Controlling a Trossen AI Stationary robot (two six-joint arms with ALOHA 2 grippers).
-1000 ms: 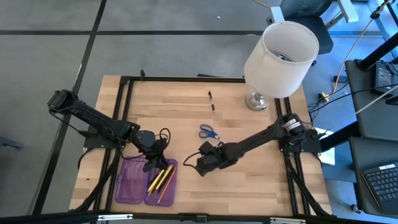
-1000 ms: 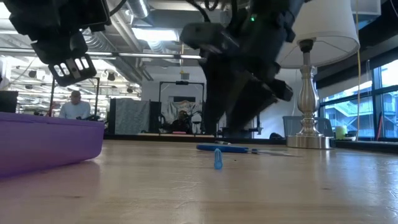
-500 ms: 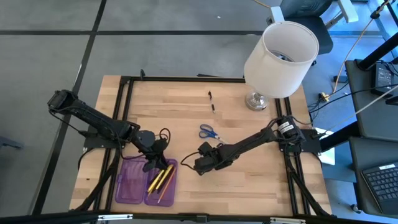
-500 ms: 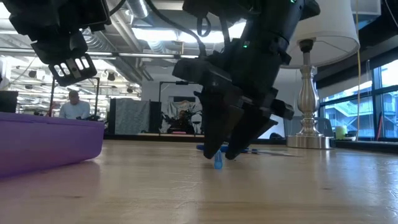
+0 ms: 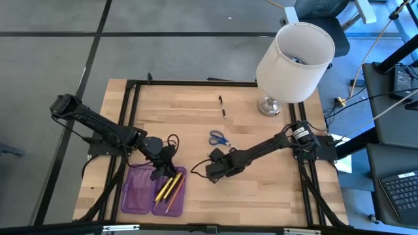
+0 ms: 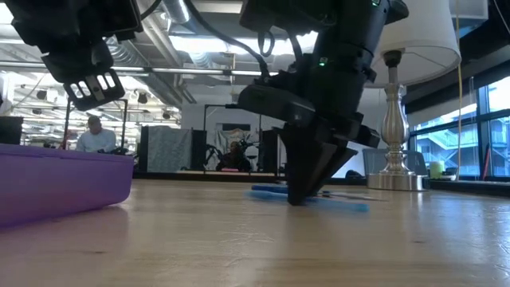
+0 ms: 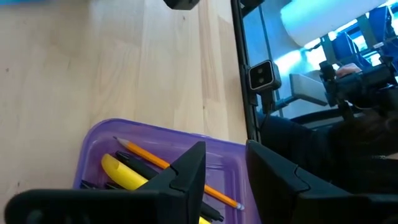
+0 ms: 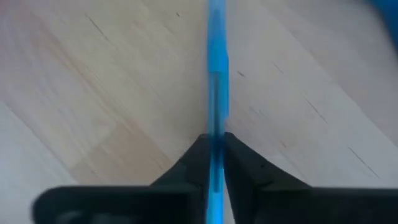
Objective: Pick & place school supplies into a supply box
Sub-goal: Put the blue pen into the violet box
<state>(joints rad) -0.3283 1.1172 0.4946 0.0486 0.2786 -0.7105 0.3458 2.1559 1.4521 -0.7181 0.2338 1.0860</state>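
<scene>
Pale wood surface (image 5: 261,189) in a black frame; workshop with ceiling lights behind. White lamp (image 5: 295,62) at the far right corner. Purple box (image 5: 138,192) open flat near the front left edge, holding yellow, orange and black pens (image 5: 168,190) lying lengthwise. Left hand (image 5: 159,171) over the box's far end, fingers half apart, gripping nothing. Right hand (image 6: 299,195) down on the surface at mid-table, fingers pinched on a blue pen (image 8: 216,68). Pen flat on the wood, long axis running roughly left to right between the fingers. Blue scissors (image 5: 219,138) just beyond. Small black pen (image 5: 222,106) farther back. No legible writing.
</scene>
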